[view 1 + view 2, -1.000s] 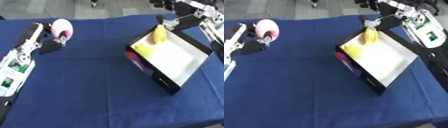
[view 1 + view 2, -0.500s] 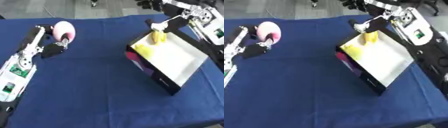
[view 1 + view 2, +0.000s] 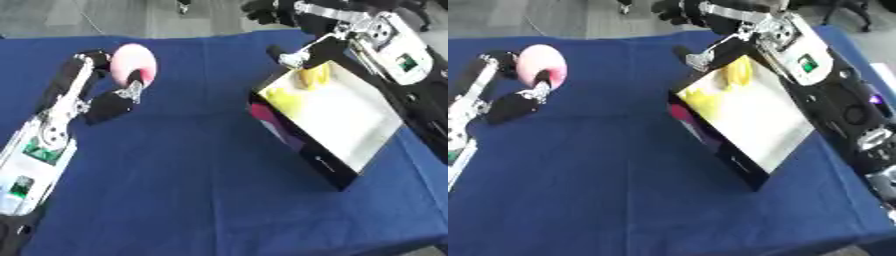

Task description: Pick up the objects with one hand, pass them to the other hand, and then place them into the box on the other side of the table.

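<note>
Left eye view: the left hand (image 3: 109,87) curls its fingers round a round pink object (image 3: 133,65) above the blue-clothed counter (image 3: 192,170). Right eye view: the right hand (image 3: 697,12) hovers beyond the tilted white-lined box (image 3: 741,117) (yellow items inside), fingers unclear.

A blue cloth (image 3: 192,190) covers the table, and grey floor (image 3: 131,17) shows beyond its far edge.

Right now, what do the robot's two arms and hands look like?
The left arm is a long silver-white forearm with green patches and black joints, ending in a black left hand. The right arm is white and grey with a small green mark and black casing lower down; its right hand is black.
</note>
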